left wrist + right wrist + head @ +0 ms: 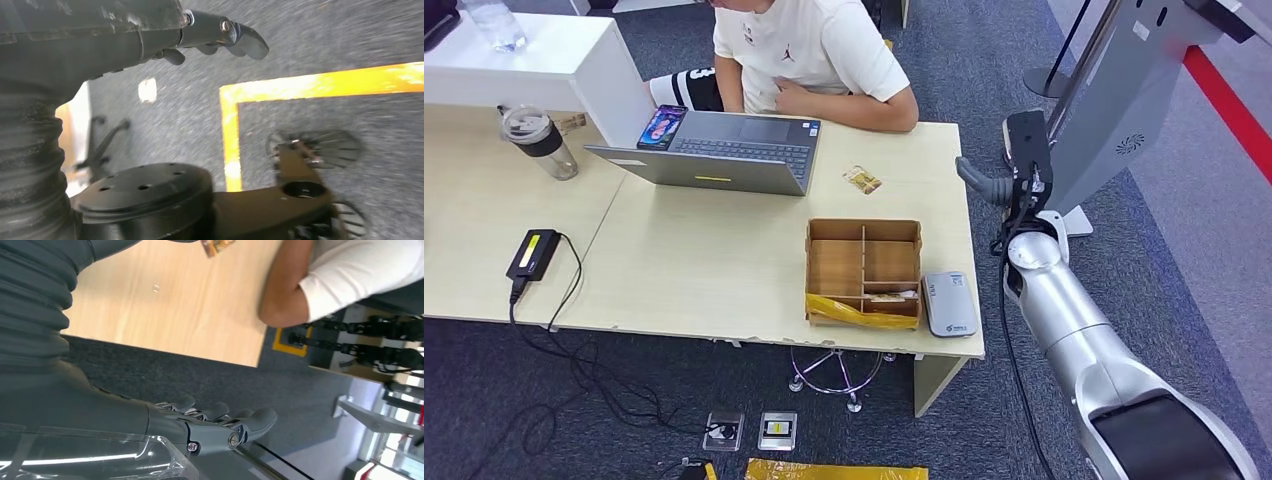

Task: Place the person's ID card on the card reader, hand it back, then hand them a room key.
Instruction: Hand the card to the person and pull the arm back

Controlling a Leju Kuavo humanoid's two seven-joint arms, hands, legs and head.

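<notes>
A small gold-patterned ID card [862, 180] lies on the table between the laptop and the cardboard box; in the right wrist view the card [216, 245] shows near the person's forearm [282, 305]. The grey card reader [950, 304] sits at the table's front right corner. A divided cardboard box [864, 268] beside it holds a pale card [890, 297] in its front right compartment. My right hand [996, 185] hovers off the table's right edge with its fingers [220, 421] stretched out and holding nothing. My left hand [220, 36] hangs over the floor, fingers apart and holding nothing.
A person in a white shirt [809, 50] sits at the far side behind an open laptop [724, 150]. A lidded cup [539, 140] and a black adapter [533, 252] stand on the left. A grey kiosk stand [1114, 110] rises to my right. Yellow floor tape [300, 85] lies below my left hand.
</notes>
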